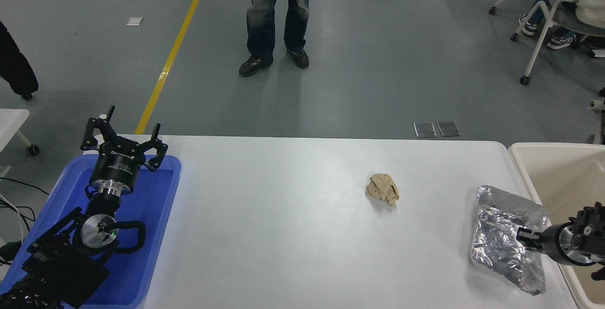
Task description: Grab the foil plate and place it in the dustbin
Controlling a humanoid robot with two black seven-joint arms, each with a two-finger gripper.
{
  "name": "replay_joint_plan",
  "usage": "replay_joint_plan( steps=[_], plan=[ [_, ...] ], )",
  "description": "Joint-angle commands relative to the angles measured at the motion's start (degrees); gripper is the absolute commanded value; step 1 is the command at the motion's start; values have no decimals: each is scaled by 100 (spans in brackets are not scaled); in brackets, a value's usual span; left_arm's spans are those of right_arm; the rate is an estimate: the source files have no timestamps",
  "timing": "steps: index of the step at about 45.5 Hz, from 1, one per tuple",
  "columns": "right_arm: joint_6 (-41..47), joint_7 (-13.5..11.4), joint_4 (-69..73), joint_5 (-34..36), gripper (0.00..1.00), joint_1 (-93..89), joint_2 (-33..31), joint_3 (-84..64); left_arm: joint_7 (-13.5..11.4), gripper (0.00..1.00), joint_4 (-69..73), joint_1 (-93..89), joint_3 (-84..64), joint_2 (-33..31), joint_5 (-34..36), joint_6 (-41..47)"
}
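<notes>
The foil plate (502, 233), shiny crinkled silver, lies near the table's right edge, tilted with its right side raised. My right gripper (523, 236) comes in from the right edge and is shut on the plate's right rim. The dustbin (553, 146), cream with a thick rim, stands just right of the table, and the right arm reaches across its left rim. My left gripper (124, 135) is parked open at the lower left.
A tan crumpled paper ball (383, 189) lies on the white table (283, 214), left of the plate. A blue tray (160, 214) sits under the left arm. A person (279, 16) stands beyond the far edge. Wheeled chairs (548, 21) stand at the top right.
</notes>
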Motion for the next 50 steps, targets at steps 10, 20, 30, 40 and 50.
replay_joint_plan(
  steps=[10,20,30,40,50],
  plan=[
    [707,-10,535,-16,0,1418,-815,-197,0,100,0,0,0,0,-7,0],
    [1419,-10,799,-16,0,2912,-1211,-961,0,100,0,0,0,0,1,0],
    [2236,-10,817,-77,0,4134,-1422,-1436,0,100,0,0,0,0,1,0],
    [2948,-10,817,-288,0,5136,-1536,-1805,0,100,-9,0,0,0,1,0],
    [3344,-10,817,-376,0,5884,-1589,-2183,0,100,0,0,0,0,1,0]
  ],
)
